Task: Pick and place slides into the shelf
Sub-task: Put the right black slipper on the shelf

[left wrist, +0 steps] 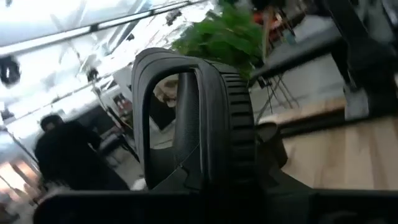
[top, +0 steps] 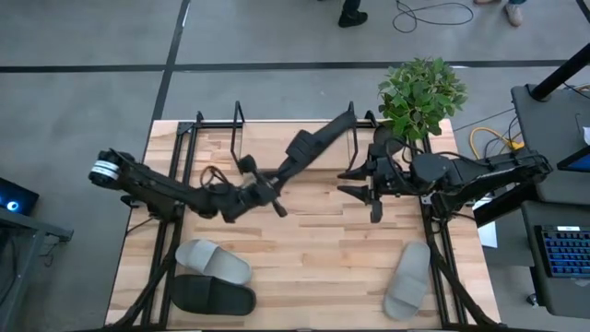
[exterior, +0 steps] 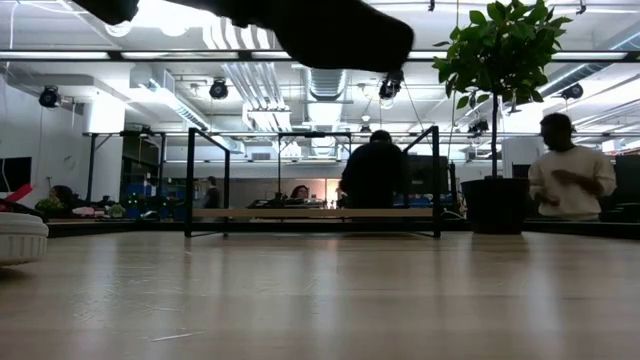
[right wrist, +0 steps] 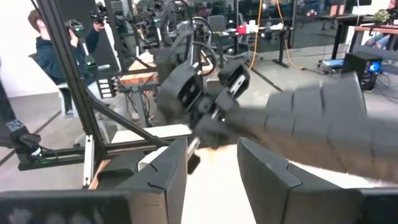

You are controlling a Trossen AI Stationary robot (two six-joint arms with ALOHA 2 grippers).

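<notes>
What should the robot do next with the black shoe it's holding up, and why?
Probably the left end effector should ease the black slide down onto the shelf. It grips the slide up in the air, with the slide's far end reaching over the shelf but not yet resting there.

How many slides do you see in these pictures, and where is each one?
4: light grey slide and black slide at the table's front left, another light grey slide front right, dark slide held in the left gripper.
</notes>
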